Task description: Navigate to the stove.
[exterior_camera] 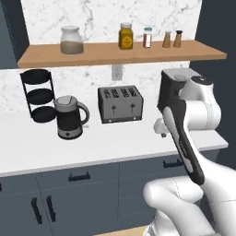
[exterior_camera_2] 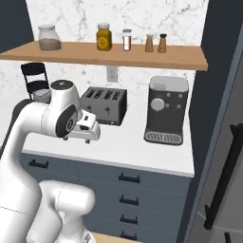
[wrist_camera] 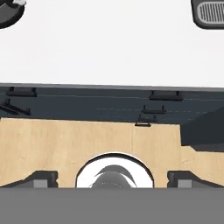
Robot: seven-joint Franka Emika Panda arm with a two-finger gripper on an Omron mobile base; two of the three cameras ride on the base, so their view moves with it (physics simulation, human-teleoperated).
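The stove is out of view. I face a white counter (exterior_camera: 106,147) with small appliances on it. My gripper (exterior_camera: 161,126) hangs folded in front of the arm, above the counter's front edge, and appears as well in the right base view (exterior_camera_2: 88,130). In the hand view the gripper (wrist_camera: 113,179) points down at the wooden floor and the dark drawer fronts. Its two fingertips (wrist_camera: 43,178) stand far apart, open, with nothing between them.
On the counter stand a steel toaster (exterior_camera: 120,103), a black kettle (exterior_camera: 70,117), a tiered black rack (exterior_camera: 39,94) and a coffee machine (exterior_camera_2: 166,109). A wooden shelf (exterior_camera: 120,53) carries jars and shakers. Dark drawers (exterior_camera_2: 128,190) sit below, and a tall dark cabinet (exterior_camera_2: 223,142) stands on the right.
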